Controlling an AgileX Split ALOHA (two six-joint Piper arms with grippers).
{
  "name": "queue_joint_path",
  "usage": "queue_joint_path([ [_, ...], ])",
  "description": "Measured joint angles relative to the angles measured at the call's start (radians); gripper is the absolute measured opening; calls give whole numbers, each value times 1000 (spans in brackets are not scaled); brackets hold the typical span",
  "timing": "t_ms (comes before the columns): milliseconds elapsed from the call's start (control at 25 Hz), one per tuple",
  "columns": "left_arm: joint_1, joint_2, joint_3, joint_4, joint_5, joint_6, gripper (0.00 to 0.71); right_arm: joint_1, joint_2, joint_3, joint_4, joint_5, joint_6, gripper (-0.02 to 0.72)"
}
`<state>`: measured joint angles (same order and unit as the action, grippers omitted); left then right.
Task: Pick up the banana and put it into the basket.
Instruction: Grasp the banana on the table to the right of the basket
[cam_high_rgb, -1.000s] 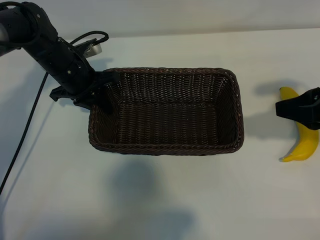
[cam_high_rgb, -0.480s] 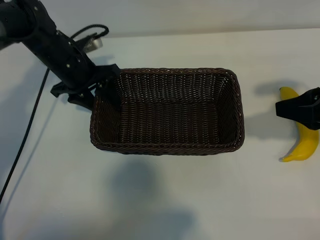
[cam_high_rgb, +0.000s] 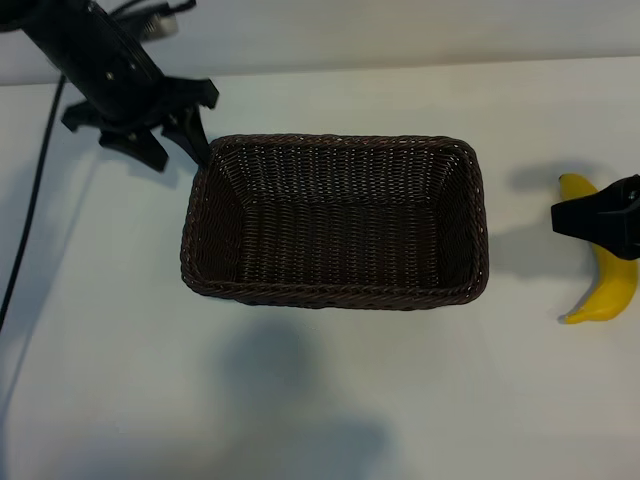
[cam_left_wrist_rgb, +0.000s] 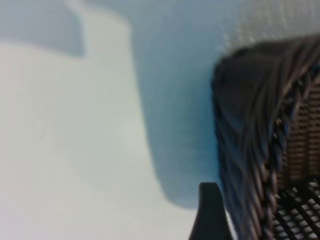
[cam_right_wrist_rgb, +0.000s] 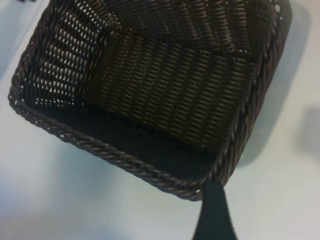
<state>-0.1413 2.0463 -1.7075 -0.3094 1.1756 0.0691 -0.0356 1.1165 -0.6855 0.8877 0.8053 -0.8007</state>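
Note:
The dark brown woven basket (cam_high_rgb: 335, 298) stands mid-table with nothing in it. My left gripper (cam_high_rgb: 180, 160) hangs open just off its back left corner, holding nothing. In the left wrist view one finger (cam_left_wrist_rgb: 210, 215) shows beside the basket's outer wall (cam_left_wrist_rgb: 250, 130). The yellow banana (cam_high_rgb: 612, 285) lies on the table at the far right. My right gripper (cam_high_rgb: 590, 220) hovers over its middle and hides part of it. In the right wrist view one finger (cam_right_wrist_rgb: 214, 212) shows near the basket's rim (cam_right_wrist_rgb: 125, 160), with no banana in sight.
A black cable (cam_high_rgb: 30, 230) runs down the left side of the white table (cam_high_rgb: 300, 400). Bare table lies between the basket and the banana, and along the front.
My left gripper had hold of the basket's left rim. It has opened, let go and drawn back toward the far left corner. The basket shifted slightly. The right arm and banana stayed put.

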Motion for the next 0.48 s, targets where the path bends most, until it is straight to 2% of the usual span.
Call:
queue_joint_path([
  [280,0,0,-148,281,0,-120,555,0,0,0,0,0,0,516],
  [480,8,-3,-172,365,0,-137,556,0,0,0,0,0,0,516],
])
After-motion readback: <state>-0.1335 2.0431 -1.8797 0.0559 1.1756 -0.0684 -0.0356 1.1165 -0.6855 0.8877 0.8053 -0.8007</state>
